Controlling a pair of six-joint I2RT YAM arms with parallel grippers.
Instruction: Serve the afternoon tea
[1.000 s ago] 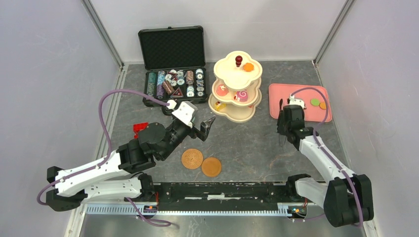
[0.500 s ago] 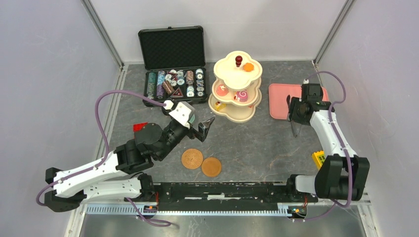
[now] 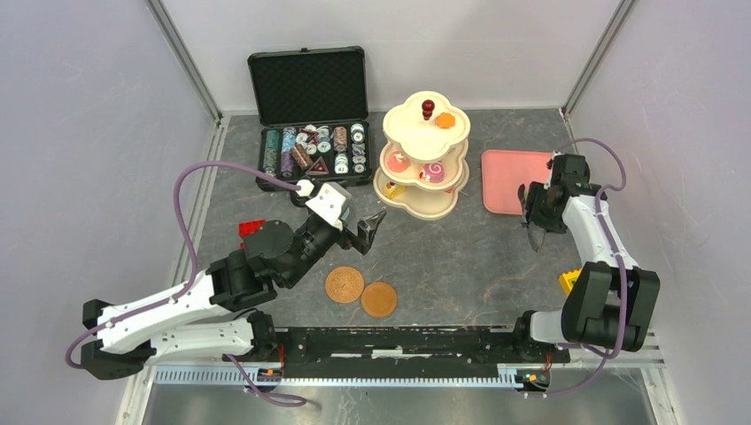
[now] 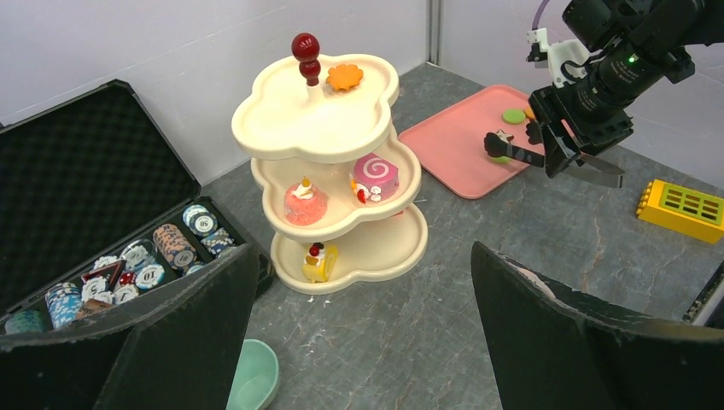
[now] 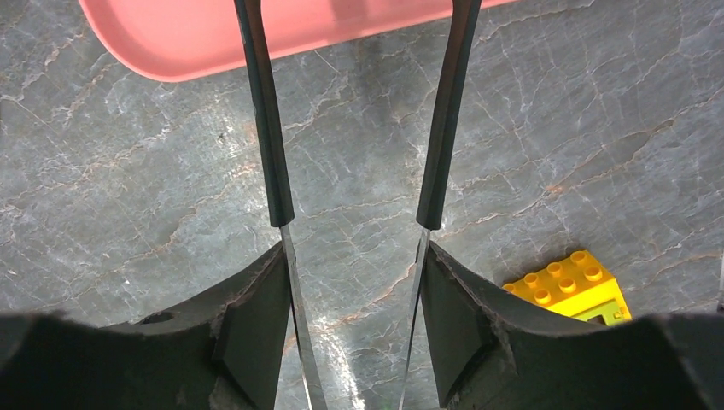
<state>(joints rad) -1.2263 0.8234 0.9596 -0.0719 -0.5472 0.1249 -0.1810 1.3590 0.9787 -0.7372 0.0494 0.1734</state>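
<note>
The cream three-tier stand [image 3: 423, 190] with its red knob holds an orange pastry [image 3: 445, 119], two pink ones [image 3: 433, 172] and a yellow one [image 4: 320, 260]. Two brown saucers [image 3: 344, 284] [image 3: 379, 299] lie near the front. My left gripper [image 3: 359, 232] is open and empty, left of the stand. The teal cup [image 4: 252, 376] sits just under its left finger. My right gripper [image 3: 537, 212] holds metal tongs [image 5: 265, 111] with black tips, which stand open at the near edge of the pink tray [image 3: 505, 173]. A green pastry [image 4: 513, 115] lies on the tray. The brown cup is out of view.
An open black case of poker chips [image 3: 310, 133] stands at the back left. A red toy car [image 3: 251, 227] is beside my left arm. A yellow brick [image 3: 569, 282] lies near my right arm's base and shows in the right wrist view [image 5: 568, 286]. Walls close in on the left, right and back.
My right arm shifted right, carrying the tongs to the pink tray's near edge. The yellow brick came into view. My left arm barely moved.
</note>
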